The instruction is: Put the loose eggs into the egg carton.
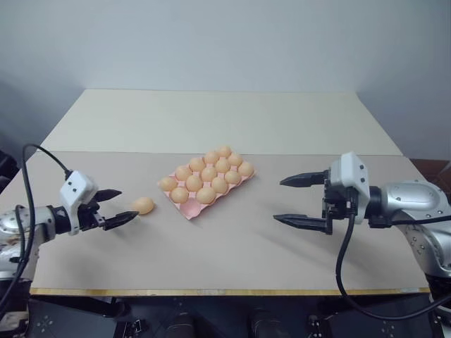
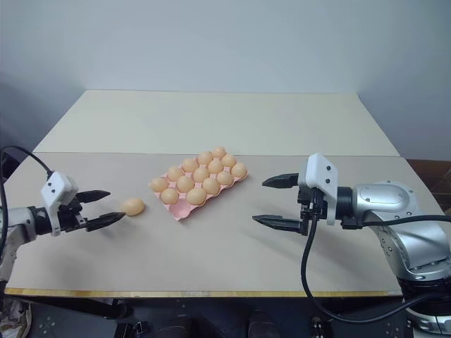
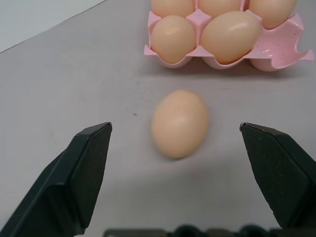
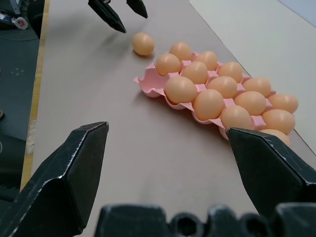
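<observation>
At the left of the pale tan tabletop (image 1: 232,246), the left gripper (image 1: 118,206) hangs low with its two black fingers spread wide, empty. Just beyond its fingertips lies one loose egg (image 1: 143,205), smooth, oval and light orange-tan, resting on the table near the carton's near-left corner but not touching it. In the middle sits the flat pale pink moulded egg carton (image 1: 188,209), turned at an angle, with fourteen matching eggs seated in its cups and one corner cup unfilled. To the right, well apart from the carton, the right gripper (image 1: 294,201) hovers with fingers spread wide, holding nothing.
</observation>
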